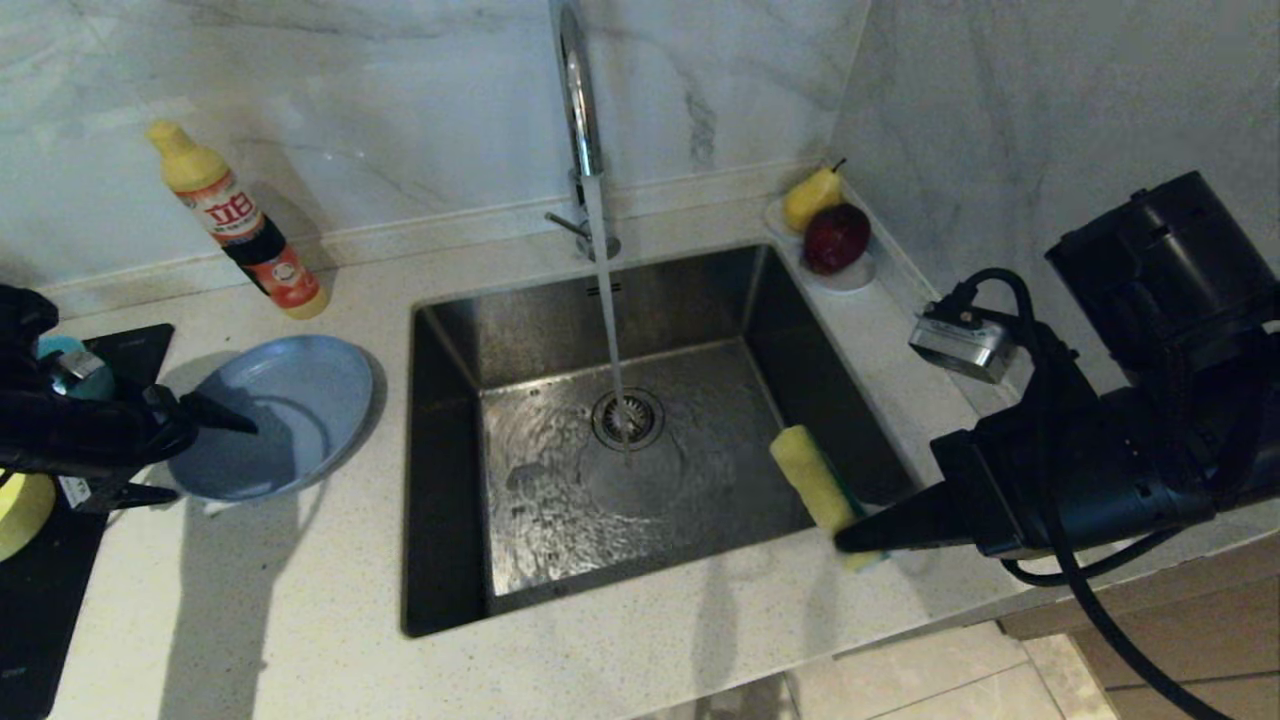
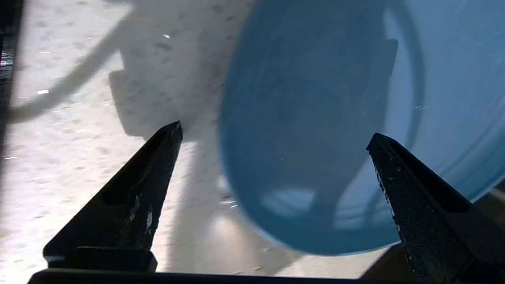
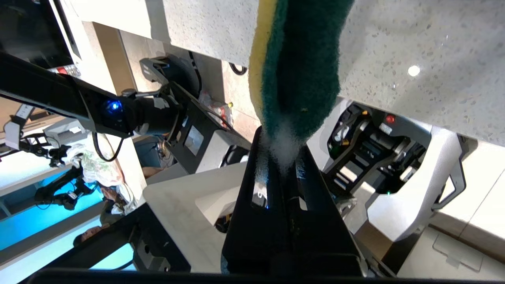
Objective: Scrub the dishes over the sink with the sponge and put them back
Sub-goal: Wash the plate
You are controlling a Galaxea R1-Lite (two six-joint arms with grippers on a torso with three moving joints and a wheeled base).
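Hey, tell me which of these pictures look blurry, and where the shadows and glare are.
Left wrist view: the plate is smeared with blur, a shadow lying across it. Head view: arm shadows fall on the counter, glare ripples on the wet sink floor. Right wrist view: the sponge is sharp, with a bright glint on the stone.

The wide flat grey-blue plate (image 1: pixel 285 415) sits upright on the pale speckled counter, just left of the sink, its shallow well facing up. The large square stainless-steel sink (image 1: pixel 640 430) has water running from its tall chrome tap (image 1: pixel 578 110) straight onto the round drain strainer (image 1: pixel 627 418), rippling across the floor. The wavy-edged sponge (image 1: pixel 815 480), yellow foam with a dark green scouring face, hangs tilted over the sink's right front corner. A yellow bowl (image 1: pixel 20 510) peeks in at the far left edge.
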